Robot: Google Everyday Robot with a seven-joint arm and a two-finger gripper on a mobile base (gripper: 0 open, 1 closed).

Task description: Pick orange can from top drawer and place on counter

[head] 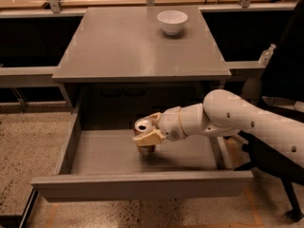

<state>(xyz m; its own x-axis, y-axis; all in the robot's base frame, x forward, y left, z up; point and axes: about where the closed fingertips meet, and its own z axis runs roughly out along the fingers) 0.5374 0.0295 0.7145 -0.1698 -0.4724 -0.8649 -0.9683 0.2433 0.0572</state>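
Observation:
The orange can (142,126) is upright in the open top drawer (104,153), its silver top showing and its brown body mostly hidden behind a finger. My gripper (145,131) reaches in from the right on the white arm and is shut on the can. One beige finger (148,137) lies across the can's front and the other sits behind it. The can's base is at or just above the drawer floor. The grey counter (123,42) lies directly above the drawer.
A white bowl (172,21) stands at the counter's back right. The drawer's front panel (142,185) and low side walls enclose the can. A black chair (285,70) and a small bottle (267,55) are on the right. Speckled floor is on the left.

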